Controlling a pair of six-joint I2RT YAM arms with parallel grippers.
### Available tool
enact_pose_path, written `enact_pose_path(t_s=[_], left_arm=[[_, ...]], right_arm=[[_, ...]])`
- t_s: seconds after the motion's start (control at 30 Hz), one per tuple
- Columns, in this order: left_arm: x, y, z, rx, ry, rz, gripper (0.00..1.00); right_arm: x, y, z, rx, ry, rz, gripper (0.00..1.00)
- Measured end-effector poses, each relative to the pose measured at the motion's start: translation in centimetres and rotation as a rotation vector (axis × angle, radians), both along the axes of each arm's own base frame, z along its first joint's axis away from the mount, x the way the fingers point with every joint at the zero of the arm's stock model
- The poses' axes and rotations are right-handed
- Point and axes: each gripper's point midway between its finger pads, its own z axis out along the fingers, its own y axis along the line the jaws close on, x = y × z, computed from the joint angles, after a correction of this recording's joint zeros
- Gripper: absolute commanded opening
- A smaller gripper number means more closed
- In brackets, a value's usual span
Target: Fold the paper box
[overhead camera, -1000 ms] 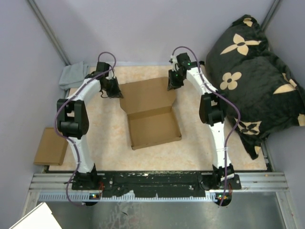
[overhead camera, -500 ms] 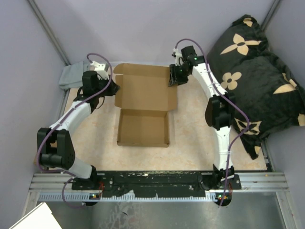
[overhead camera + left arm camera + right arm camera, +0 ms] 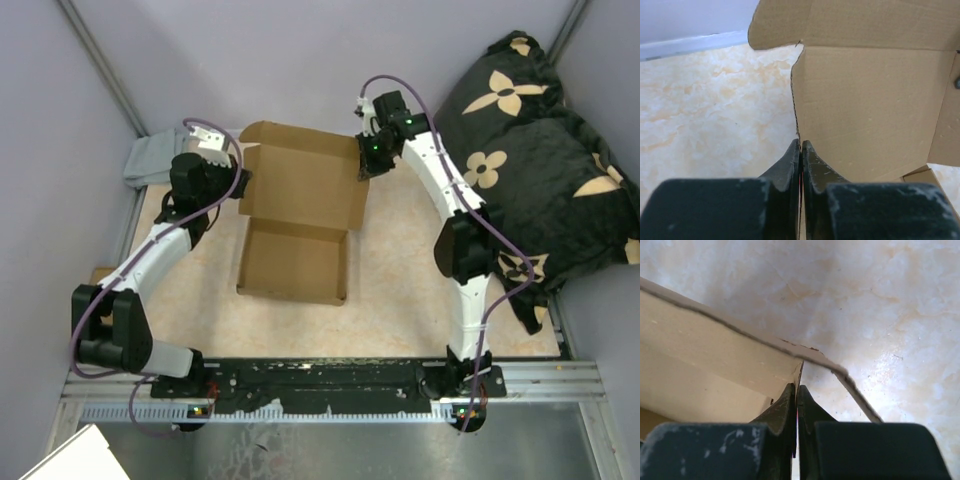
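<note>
Since half a second ago, the plain brown corrugated cardboard mailer box [image 3: 295, 262] has slid slightly left and turned on the cream marbled worktop [image 3: 400, 280]. The left gripper [image 3: 800, 143] has its jaws pinched on the left edge of the raised rear panel. The box's tray lies flat mid-worktop. The right gripper [image 3: 796, 388] has its jaws clamped on the panel's right edge.

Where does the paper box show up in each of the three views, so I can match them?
Top external: paper box in the middle toward the far wall, between both claws.
Left wrist: paper box fills the upper right; left claw pinches its edge.
Right wrist: paper box at left, edge slanting down to the right claw.
Shared landmark: the marbled beige tabletop.
</note>
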Motion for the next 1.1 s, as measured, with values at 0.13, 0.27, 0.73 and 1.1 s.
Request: enact_pose_path(t_s=[0.13,0.27,0.73,1.1], left_arm=[[0.0,0.3,0.5,0.012,-0.017,0.017,0.34],[0.1,0.9,1.4,0.036,-0.023,0.047,0.43],[-0.9,2.2,6.5,0.120,-0.013,0.070,0.42],[-3.9,0.4,7.7,0.074,0.057,-0.048,0.29]], right_arm=[[-0.1,0.6,-0.3,-0.094,-0.041,-0.016,0.00],[0.7,1.0,0.4,-0.134,-0.126,-0.044,0.00],[1.6,-2.0,5.0,-0.005,-0.639,-0.228,0.00],[3.0,-2.4,7.3,0.065,-0.757,-0.335,0.00]])
